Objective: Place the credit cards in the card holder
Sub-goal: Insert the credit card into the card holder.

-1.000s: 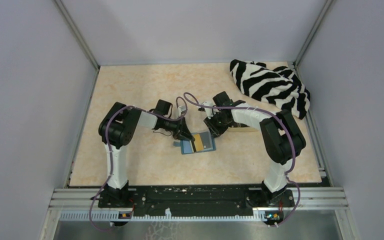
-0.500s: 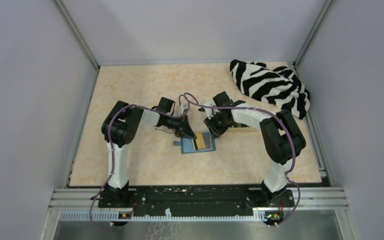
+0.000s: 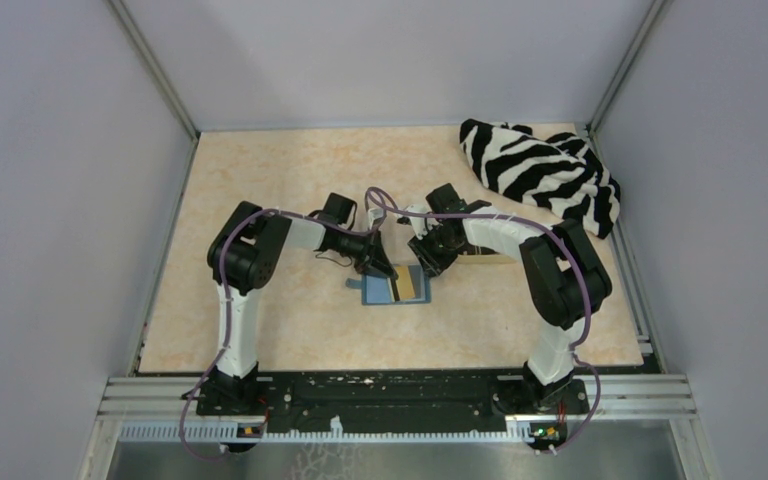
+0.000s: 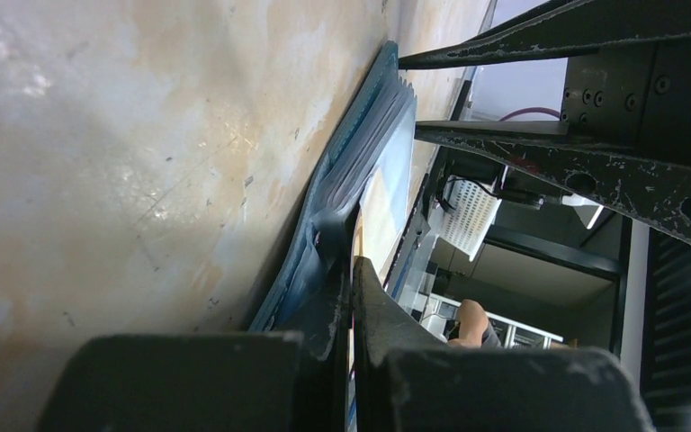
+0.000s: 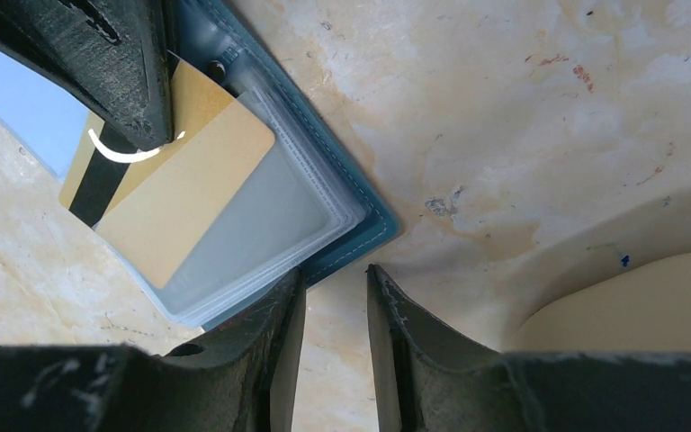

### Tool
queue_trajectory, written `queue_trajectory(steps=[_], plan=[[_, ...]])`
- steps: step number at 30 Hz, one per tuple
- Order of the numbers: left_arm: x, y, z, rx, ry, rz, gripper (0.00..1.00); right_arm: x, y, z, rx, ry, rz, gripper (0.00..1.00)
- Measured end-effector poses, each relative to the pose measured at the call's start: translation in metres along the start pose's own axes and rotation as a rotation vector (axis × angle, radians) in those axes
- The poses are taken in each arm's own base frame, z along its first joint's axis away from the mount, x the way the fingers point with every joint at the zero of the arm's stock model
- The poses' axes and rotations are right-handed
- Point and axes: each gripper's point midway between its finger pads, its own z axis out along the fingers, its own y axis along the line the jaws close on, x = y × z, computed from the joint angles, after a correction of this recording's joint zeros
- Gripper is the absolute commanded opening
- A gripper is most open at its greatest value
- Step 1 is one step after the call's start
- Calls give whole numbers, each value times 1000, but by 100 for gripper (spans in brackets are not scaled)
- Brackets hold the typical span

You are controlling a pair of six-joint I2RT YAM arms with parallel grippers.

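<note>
Left hand (image 3: 381,269) slightly rightward, tight on gold card (image 5: 189,184), long axis aslant into card holder (image 3: 372,293); right hand (image 5: 335,279) narrow.

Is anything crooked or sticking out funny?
Yes. The gold card sits crooked on the open card holder. It is tilted against the clear sleeves, and one end pokes out past them, so it is not fully tucked in.

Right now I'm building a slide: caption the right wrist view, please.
Left claw pinches a gold card on the clear sleeves of the teal card holder; right claw hovers open at its corner.
</note>
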Motion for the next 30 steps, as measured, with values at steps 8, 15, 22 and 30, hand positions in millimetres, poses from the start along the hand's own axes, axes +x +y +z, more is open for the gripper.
queue_trajectory(steps=[8,15,22,30], plan=[[-1,-1,1,-7,17,-15,7,0,0,0,0,0,0,33],[-3,-2,4,-15,30,-20,16,-4,-2,-7,20,-15,-15,40],[-4,-2,6,-28,29,-6,21,-41,6,-46,41,-181,-109,36],[-4,-1,7,-25,34,-12,21,-66,89,-78,-171,-401,-535,30]])
